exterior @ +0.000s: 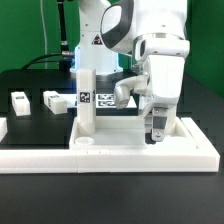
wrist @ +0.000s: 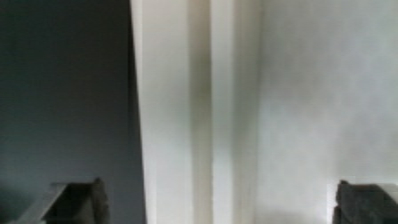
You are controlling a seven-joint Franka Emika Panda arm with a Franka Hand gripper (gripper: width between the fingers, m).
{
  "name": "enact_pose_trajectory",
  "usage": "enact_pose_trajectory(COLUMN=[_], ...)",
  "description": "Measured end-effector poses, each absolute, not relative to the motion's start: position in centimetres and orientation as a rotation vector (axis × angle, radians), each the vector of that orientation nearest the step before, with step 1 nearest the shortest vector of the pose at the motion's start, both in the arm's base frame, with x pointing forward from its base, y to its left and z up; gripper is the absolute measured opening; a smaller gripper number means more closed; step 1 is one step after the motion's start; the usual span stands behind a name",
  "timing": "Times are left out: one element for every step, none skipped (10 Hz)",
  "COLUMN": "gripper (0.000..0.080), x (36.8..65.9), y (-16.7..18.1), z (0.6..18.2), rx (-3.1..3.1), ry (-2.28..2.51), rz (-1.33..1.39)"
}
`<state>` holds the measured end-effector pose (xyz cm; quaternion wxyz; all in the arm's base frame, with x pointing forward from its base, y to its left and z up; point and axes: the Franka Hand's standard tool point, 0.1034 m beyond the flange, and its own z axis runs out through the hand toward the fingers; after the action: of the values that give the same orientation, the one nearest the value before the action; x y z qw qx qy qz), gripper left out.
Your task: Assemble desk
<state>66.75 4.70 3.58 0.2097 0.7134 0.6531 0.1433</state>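
The white desk tabletop (exterior: 140,148) lies flat at the front of the exterior view. One square leg (exterior: 87,105) stands upright at its corner on the exterior view's left and carries a tag. My gripper (exterior: 157,132) hangs over the slab's part on the exterior view's right, fingertips close to its surface. In the wrist view the gripper (wrist: 222,206) is open, with dark fingers (wrist: 79,204) far apart. White plastic (wrist: 267,100) with a long ridge fills the view beneath them, and nothing is held. Two loose legs (exterior: 20,102) (exterior: 55,100) lie on the black mat.
A flat sheet of printed tags lies behind the upright leg, next to the arm. A low white rail (exterior: 30,152) runs along the front at the exterior view's left. The black mat (exterior: 40,85) covers the table. The robot base (exterior: 100,30) stands behind.
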Motion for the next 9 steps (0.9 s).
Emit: enact_pose_trajectory(gripper=[0.0646, 0.0648, 0.0648, 0.0648, 0.0648, 0.0648, 0.0648, 0.0648, 0.0648], x=[66.8, 66.8, 66.8, 66.8, 66.8, 66.9, 66.9, 66.5, 66.4], y=[4.7, 4.7, 4.7, 4.7, 4.6, 4.0, 3.5, 3.0, 2.2], z=[3.6, 3.6, 3.6, 3.6, 3.7, 4.8, 7.5, 10.1, 12.3], rx=[1.984, 1.984, 1.984, 1.984, 1.984, 1.995, 2.024, 2.055, 2.072], ry=[1.816, 1.816, 1.816, 1.816, 1.814, 1.803, 1.776, 1.748, 1.721], rz=[0.399, 0.399, 0.399, 0.399, 0.4, 0.375, 0.364, 0.366, 0.368])
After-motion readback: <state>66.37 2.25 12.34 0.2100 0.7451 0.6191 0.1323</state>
